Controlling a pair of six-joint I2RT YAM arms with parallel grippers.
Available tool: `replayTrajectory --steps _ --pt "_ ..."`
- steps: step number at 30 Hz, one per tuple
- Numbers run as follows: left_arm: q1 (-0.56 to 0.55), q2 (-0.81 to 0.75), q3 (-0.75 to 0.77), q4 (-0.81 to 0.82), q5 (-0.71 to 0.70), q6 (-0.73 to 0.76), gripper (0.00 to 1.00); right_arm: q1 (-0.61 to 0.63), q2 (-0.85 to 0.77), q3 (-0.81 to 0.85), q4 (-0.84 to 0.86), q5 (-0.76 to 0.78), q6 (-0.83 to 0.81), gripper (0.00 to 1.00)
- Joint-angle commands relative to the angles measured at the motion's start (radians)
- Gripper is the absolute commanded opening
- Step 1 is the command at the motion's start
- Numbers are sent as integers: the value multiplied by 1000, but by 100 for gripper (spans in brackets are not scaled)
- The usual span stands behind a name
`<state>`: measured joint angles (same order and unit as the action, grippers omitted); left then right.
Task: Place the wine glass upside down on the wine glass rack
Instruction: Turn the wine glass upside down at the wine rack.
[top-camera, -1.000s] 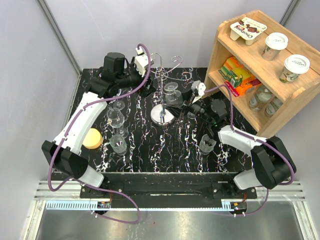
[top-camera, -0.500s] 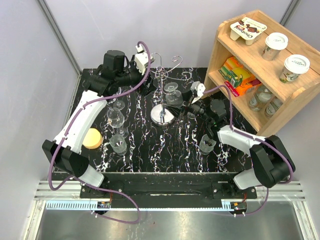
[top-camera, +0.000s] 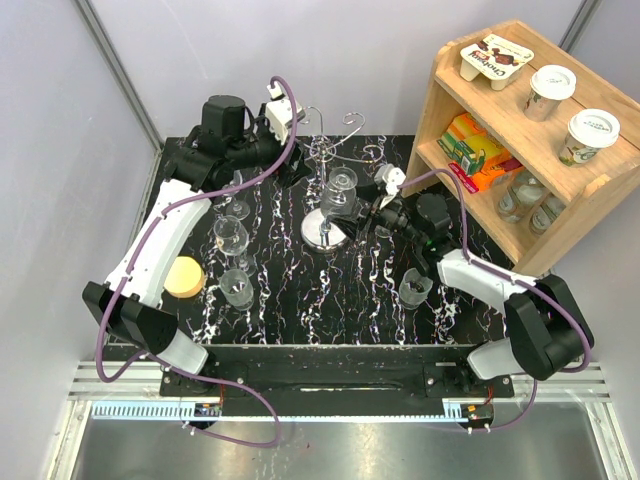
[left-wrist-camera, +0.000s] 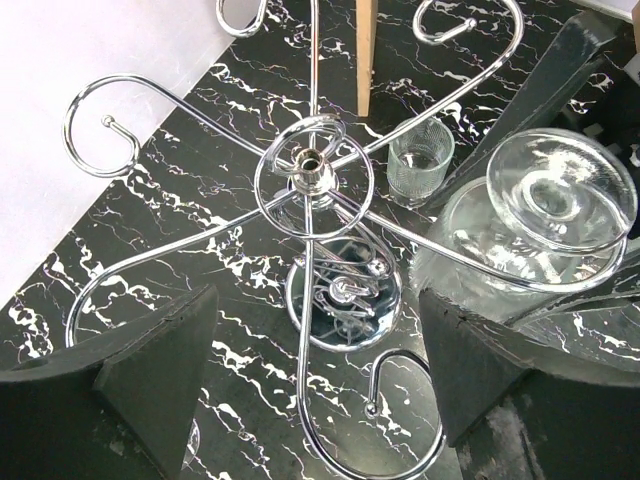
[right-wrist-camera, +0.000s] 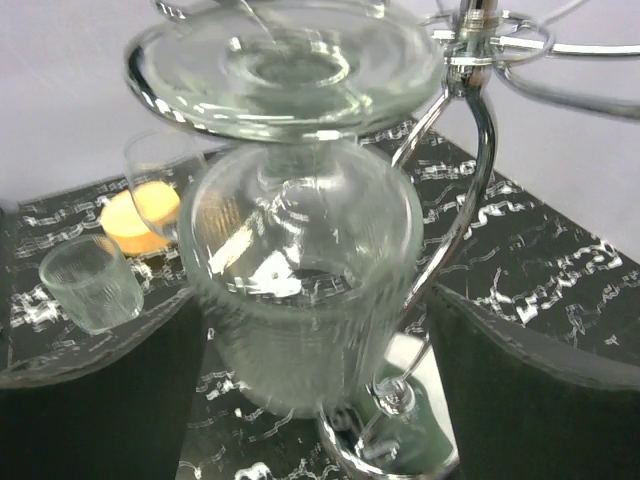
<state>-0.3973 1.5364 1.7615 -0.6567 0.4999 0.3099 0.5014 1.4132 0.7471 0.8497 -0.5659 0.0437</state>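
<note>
top: wine glass (top-camera: 341, 190) hangs upside down on wine glass rack (top-camera: 325, 232), mid surface (top-camera: 300, 290).
left wrist: left fingers (left-wrist-camera: 150, 380) wide apart above rack, holding nothing.
right wrist: right fingers (right-wrist-camera: 100, 400) flank bowl; cannot tell if gripping.

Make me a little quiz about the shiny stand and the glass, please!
1. True or false: the wine glass hangs on the stand with its foot up and its bowl down.
2. Pick one: what stands on top of the wooden shelf? A) cups with lids B) bananas C) books
3. Short answer: which arm has the wine glass between its jaws?

Key
1: true
2: A
3: the right arm
</note>
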Motion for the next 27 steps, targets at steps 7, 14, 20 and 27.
replayTrajectory --steps 7,14,20,27 --pt "6 -1 90 9 2 -12 85 -8 -37 95 -188 15 -106 99" --pt "6 -21 144 -14 0 -15 87 -21 -120 139 -455 70 -194 99" --pt "6 -24 185 -35 -24 -6 87 -21 -195 152 -626 -48 -272 100" --pt "6 -35 182 -44 -44 -3 88 -21 -273 231 -922 76 -286 99"
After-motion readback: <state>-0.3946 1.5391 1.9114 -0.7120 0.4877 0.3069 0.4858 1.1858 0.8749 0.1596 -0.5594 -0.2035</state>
